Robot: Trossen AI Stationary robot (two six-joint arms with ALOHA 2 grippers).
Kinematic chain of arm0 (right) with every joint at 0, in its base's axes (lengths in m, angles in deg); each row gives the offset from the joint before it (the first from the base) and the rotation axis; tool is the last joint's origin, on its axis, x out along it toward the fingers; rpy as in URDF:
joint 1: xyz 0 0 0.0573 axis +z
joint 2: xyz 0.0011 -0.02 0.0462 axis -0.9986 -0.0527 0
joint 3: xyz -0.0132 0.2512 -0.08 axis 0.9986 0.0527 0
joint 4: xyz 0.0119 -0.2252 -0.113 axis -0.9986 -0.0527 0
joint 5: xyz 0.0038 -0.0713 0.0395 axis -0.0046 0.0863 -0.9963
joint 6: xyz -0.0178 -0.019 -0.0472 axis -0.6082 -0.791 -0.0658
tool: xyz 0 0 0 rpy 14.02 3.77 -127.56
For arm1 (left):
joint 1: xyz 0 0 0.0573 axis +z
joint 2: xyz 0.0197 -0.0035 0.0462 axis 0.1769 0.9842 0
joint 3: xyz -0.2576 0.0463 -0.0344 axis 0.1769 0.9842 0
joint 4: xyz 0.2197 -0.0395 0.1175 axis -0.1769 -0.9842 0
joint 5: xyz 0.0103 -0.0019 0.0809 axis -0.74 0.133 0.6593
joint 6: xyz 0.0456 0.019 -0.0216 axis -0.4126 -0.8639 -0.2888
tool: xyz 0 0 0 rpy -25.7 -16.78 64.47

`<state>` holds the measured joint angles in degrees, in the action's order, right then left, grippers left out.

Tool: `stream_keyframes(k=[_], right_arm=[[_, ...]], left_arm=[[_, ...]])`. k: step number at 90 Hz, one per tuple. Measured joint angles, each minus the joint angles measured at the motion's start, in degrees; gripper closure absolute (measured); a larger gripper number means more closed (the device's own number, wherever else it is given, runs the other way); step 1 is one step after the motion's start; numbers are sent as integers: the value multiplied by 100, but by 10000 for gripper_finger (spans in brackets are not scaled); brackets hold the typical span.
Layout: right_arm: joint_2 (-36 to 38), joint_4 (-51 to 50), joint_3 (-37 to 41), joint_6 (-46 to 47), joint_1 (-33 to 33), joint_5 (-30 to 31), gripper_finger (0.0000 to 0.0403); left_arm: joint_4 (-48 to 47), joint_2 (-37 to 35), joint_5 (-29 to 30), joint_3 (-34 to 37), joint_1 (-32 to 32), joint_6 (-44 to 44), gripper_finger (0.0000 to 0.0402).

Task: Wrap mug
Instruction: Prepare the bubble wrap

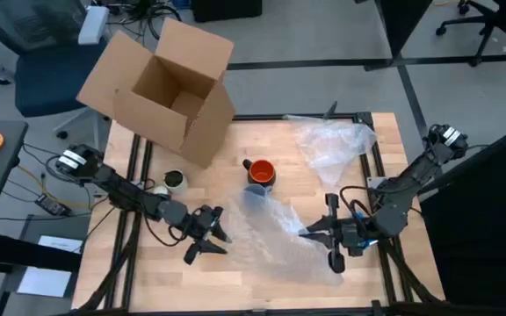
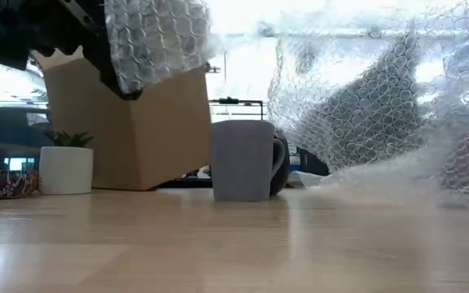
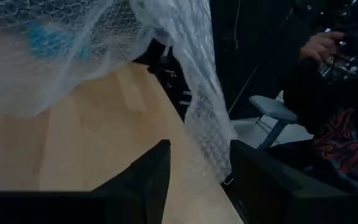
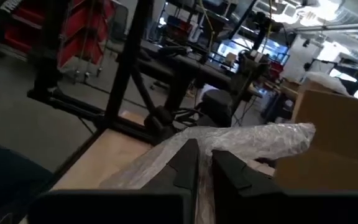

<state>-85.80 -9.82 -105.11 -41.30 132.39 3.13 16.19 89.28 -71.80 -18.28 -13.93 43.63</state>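
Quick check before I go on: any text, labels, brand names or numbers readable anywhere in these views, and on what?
None can be read.
Cardboard box: plain flaps, no print visible.
Mug: no marking visible.
Small white pot: blank face.
Papers on the floor: too small to read.
Screens behind the table: too blurred to read.

floor (image 1: 323, 39): grey | office chair (image 1: 42, 61) (blue) | red shelving (image 4: 82, 31)
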Motion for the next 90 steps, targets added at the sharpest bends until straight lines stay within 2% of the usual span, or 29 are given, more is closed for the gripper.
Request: stream_keyframes(k=[19,54,72,90], right_arm=[[0,-2,0,0,46,290,403],[-9,-74,0,216,-133,268,403],[-13,-173,20,472,-359,-5,403],[-20,-197,66,699,-585,-327,403]], left_arm=[[0,0,28,0,0,-12,254],[-184,14,893,0,0,-35,254],[-179,17,1210,0,0,-33,254],[-170,18,1288,0,3,-33,254]])
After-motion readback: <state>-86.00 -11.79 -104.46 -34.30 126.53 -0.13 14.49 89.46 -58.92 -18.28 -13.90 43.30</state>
